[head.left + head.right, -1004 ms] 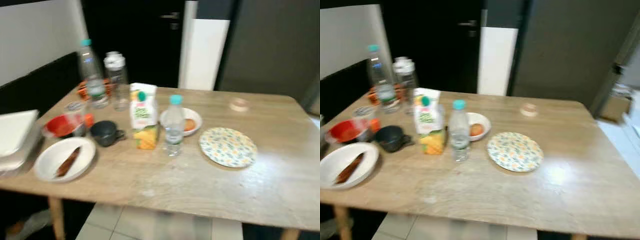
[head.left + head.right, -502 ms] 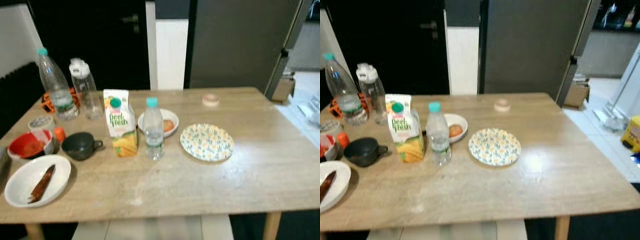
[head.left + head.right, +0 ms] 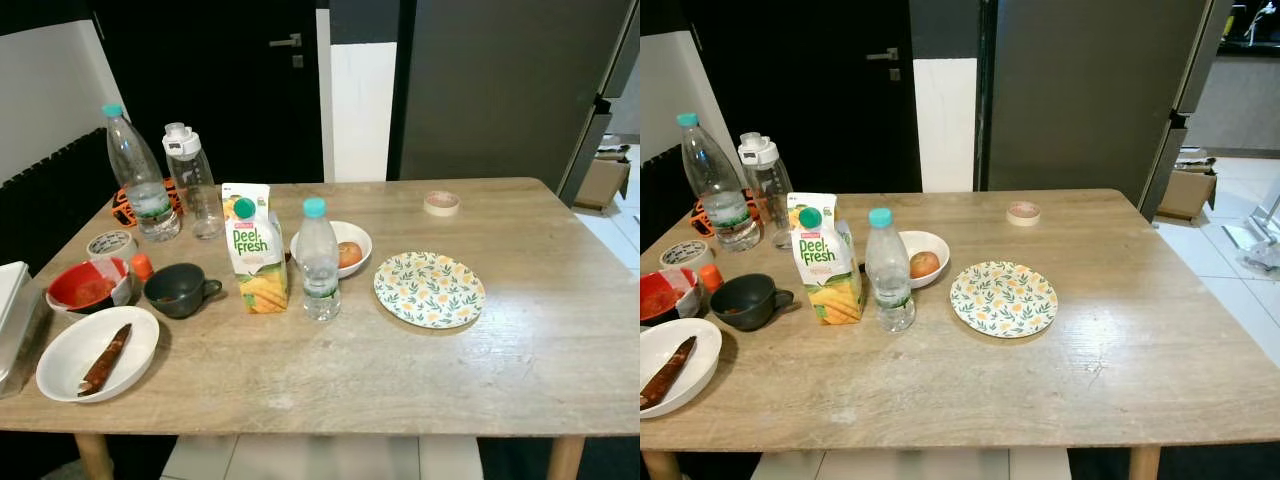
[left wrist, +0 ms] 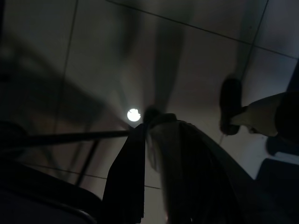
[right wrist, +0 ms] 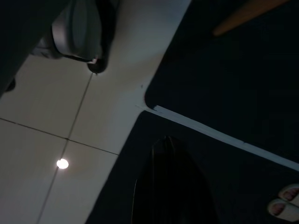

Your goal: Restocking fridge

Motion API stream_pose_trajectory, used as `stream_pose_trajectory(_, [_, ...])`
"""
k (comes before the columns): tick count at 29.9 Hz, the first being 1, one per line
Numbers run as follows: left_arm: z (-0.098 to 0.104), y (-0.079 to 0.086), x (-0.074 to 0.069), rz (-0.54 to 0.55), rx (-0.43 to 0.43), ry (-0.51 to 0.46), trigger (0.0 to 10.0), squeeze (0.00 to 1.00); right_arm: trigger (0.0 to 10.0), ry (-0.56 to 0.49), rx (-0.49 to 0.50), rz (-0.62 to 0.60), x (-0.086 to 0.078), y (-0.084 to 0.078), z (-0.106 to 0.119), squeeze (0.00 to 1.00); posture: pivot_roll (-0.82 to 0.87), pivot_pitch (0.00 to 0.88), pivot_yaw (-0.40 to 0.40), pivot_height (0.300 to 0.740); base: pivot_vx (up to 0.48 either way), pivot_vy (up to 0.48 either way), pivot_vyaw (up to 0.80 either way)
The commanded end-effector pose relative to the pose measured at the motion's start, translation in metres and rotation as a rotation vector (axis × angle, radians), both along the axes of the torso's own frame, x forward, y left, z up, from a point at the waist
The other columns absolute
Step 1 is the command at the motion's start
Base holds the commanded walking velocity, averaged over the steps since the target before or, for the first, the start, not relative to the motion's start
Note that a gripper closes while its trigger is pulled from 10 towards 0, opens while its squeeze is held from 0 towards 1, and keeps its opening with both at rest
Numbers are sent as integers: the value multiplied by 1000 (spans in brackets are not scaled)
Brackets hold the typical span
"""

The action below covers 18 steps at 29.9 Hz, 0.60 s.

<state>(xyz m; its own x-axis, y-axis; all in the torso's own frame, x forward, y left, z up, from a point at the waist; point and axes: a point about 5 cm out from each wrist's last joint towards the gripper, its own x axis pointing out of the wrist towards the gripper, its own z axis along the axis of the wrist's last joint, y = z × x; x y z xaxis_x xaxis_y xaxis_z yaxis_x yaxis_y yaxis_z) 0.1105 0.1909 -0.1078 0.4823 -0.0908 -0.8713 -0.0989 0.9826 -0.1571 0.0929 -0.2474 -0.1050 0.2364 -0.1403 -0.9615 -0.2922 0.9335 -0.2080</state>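
A wooden table stands before me. On it are a Peel Fresh juice carton and, beside it, a small water bottle with a teal cap. A tall water bottle and a clear sports bottle stand at the back left. A white bowl holds a round orange-brown item. A tall dark grey fridge stands behind the table, its door closed. Both arms hang low over the tiled floor: my left gripper and my right gripper have their fingers together, holding nothing.
Also on the table: a floral plate, a tape roll, a dark mug, a red bowl and a white dish with a sausage. A cardboard box sits on the floor at right. A person's toes show near my right gripper.
The camera swung and has steadied, so the whole table has shifted in the picture and is sharp now. Nothing on the table has moved.
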Motion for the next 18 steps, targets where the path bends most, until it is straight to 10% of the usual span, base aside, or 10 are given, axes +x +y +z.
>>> stream_pose_trajectory(1, [-1,-2,-3,11,-3,9,10000,0,10000,-12,-7,24,6,-1,2,0,-73,0,28,740,0,0,0])
stream_pose_trajectory(18, [1,10,-2,51,32,1,10000,0,10000,-8,-2,45,7,1,1,0,-66,0,32,740,0,-26,0])
